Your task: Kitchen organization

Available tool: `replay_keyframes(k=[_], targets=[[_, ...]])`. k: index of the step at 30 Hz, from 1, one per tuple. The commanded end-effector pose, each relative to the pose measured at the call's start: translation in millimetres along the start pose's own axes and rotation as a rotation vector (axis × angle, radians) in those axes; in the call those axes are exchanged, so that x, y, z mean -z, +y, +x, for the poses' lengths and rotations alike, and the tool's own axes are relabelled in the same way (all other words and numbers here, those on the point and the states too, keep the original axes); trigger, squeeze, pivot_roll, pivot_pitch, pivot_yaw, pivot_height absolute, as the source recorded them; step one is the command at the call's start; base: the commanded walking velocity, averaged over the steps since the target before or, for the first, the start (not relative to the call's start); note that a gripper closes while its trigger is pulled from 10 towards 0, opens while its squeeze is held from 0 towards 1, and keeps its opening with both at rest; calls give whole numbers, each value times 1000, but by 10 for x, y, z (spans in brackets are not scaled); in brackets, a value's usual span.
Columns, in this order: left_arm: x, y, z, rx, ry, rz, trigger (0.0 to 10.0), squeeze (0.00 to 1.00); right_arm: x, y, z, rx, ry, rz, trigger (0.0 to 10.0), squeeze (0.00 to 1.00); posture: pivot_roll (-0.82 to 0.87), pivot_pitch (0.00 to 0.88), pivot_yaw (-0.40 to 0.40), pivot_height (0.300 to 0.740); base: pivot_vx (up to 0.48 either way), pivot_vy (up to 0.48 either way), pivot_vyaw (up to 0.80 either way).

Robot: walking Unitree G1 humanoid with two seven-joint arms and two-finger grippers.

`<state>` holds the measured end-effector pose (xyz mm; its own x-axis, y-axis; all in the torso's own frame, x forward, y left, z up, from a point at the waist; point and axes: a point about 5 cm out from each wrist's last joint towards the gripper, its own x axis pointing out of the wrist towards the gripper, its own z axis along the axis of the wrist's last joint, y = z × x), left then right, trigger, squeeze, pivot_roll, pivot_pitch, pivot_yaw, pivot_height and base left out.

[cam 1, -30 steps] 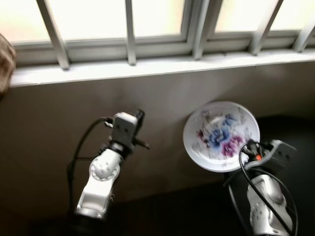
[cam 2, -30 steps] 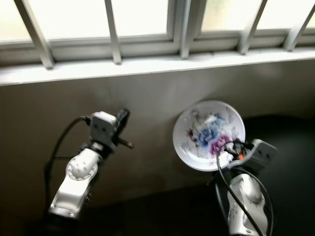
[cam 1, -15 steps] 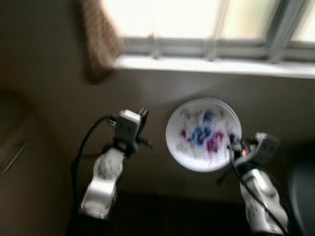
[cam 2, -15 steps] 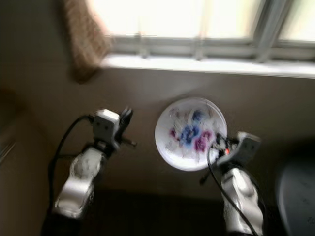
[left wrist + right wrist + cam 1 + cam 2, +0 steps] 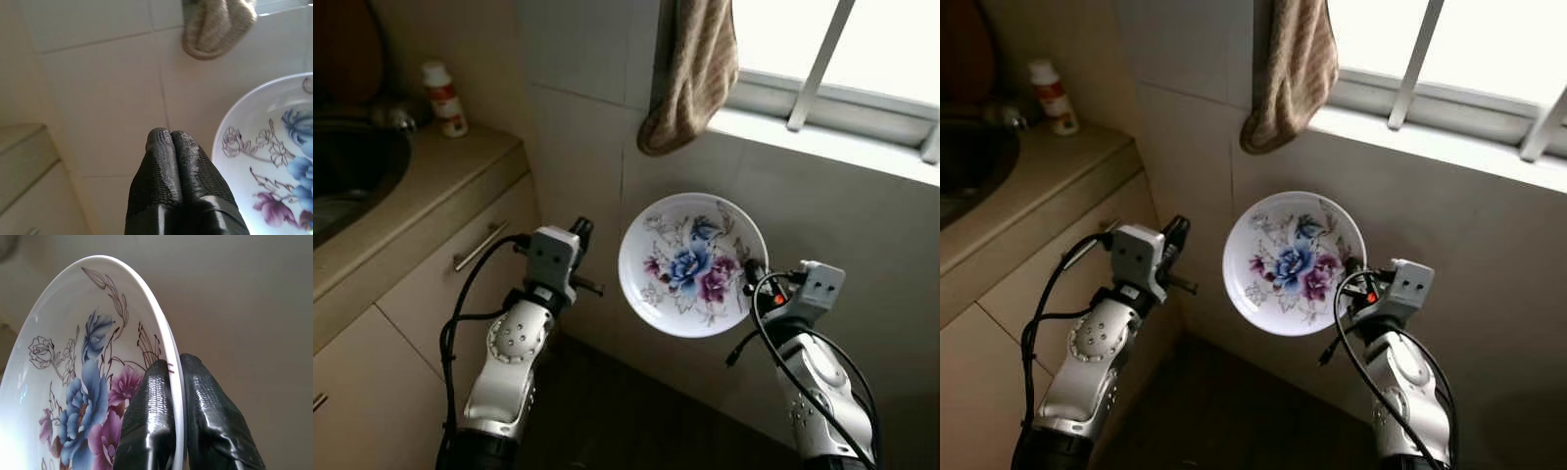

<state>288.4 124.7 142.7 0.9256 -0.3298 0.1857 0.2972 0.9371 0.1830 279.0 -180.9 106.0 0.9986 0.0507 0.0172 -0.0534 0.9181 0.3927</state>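
Right tool point(image 5: 177, 382) grips my flowered plate point(image 5: 693, 264) by its rim, mid-air | left tool point(image 5: 171, 142) clenched, empty | counter point(image 5: 421, 186) to my left | plate not yet put away.

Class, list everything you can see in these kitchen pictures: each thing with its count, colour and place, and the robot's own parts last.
Plate: one, white with blue and purple flowers, held on edge before the tiled wall.
Towel: one, brown, hanging by the window.
Bottle: one, white with red, on the counter.
Counter: one, beige, on the left.
Sink: one, dark, in the counter.
Drawer handles: two, metal, below the counter.
Right gripper: black, pinching the plate's rim.
Left gripper: black, shut, beside the plate.
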Motion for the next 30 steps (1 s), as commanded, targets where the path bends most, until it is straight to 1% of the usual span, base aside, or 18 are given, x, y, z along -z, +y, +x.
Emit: replay_keyframes(k=[1, 4, 6, 12, 20, 24, 30], targets=[[-42, -29, 26, 13, -19, 11, 10000, 0, -147, 105, 29, -44, -71, 16, 0, 0, 120, 0, -46, 740, 0, 0, 800], [-42, -27, 27, 12, -20, 12, 10000, 0, -166, 127, 35, -53, -80, 13, 0, 0, 120, 0, -46, 740, 0, 0, 800], [-41, -22, 29, 10, -21, 15, 10000, 0, -242, 201, 59, -85, -109, -1, 0, 0, 122, 0, -45, 740, 0, 0, 800], [-40, -20, 32, 8, -24, 17, 10000, 0, -304, 258, 63, -110, -128, -22, 0, 0, 123, 0, -44, 740, 0, 0, 800], [-40, -19, 36, 7, -26, 20, 10000, 0, -375, 324, 76, -130, -153, -23, 0, 0, 122, 0, -42, 740, 0, 0, 800], [-54, -6, 45, -3, -33, 21, 10000, 0, -416, 372, 87, -147, -165, -66, 0, 0, 122, 0, -42, 740, 0, 0, 800], [-50, -1, 43, -6, -35, 22, 10000, 0, -441, 421, 106, -166, -179, -106, 0, 0, 127, 0, -44, 740, 0, 0, 800]])
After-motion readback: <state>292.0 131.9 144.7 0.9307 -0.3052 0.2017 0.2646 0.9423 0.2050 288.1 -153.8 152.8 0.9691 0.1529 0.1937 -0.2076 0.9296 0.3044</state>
